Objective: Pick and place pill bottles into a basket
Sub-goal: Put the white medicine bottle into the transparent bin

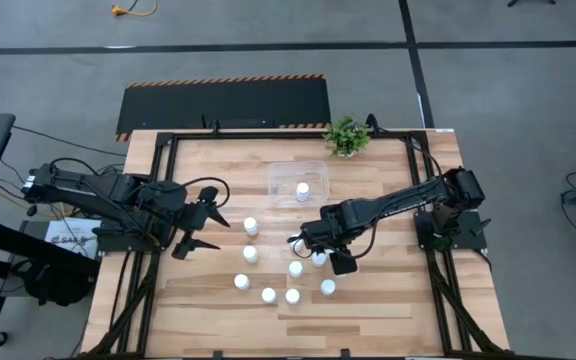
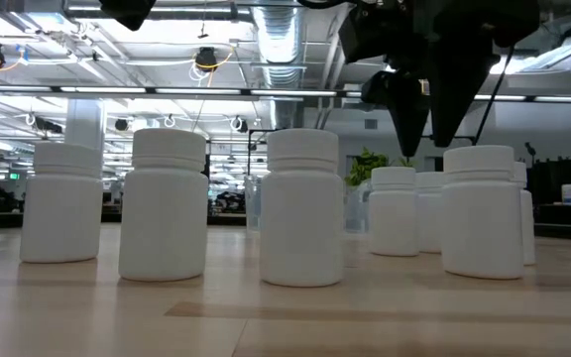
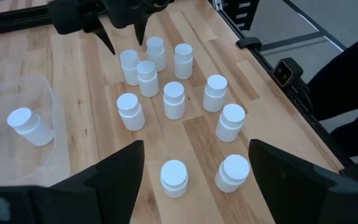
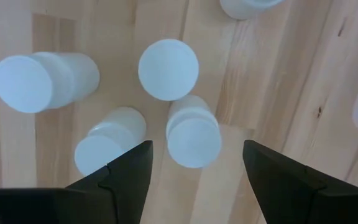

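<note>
Right end effector [image 1: 304,243] spread wide, empty, hovering over the clustered pill bottles [image 1: 295,269] mid-desk, one bottle [image 4: 192,132] between its fingers but untouched. Left end effector [image 1: 200,219] open, empty, at the desk's [image 1: 388,310] left. One bottle [image 1: 303,190] stands in the clear bin [image 1: 281,174]. Low view shows bottles upright; the left wrist view shows ten on the wood.

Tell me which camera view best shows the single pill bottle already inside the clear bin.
The high view: it looks straight down on the bottle standing alone in the clear bin, apart from those on the table. The left wrist view also shows it through the bin's wall. The low and right wrist views do not clearly show it.
</note>
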Tool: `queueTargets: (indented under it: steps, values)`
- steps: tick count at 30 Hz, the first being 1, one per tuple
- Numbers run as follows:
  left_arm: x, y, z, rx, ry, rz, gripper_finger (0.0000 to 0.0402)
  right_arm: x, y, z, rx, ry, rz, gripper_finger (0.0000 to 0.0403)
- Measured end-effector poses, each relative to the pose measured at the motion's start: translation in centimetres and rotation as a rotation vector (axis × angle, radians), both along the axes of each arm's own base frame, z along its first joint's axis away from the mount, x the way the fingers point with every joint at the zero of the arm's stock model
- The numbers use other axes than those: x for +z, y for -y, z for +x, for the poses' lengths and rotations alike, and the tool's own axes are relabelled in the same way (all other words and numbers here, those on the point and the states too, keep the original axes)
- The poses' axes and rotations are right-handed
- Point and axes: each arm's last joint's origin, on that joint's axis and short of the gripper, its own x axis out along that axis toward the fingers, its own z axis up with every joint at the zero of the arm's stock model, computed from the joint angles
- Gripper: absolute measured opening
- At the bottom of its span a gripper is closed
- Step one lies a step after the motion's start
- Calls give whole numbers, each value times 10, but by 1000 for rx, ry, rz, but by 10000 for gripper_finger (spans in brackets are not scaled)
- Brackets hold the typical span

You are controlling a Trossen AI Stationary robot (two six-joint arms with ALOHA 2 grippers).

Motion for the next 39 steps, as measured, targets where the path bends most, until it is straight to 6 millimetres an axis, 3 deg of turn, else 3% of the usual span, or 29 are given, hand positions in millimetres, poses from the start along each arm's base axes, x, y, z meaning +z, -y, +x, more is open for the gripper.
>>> queueTargets:
  steps: [39]
  values:
    - [1, -1, 1, 41, 20, 10, 279, -30, 0, -8, 6, -19, -7, 244]
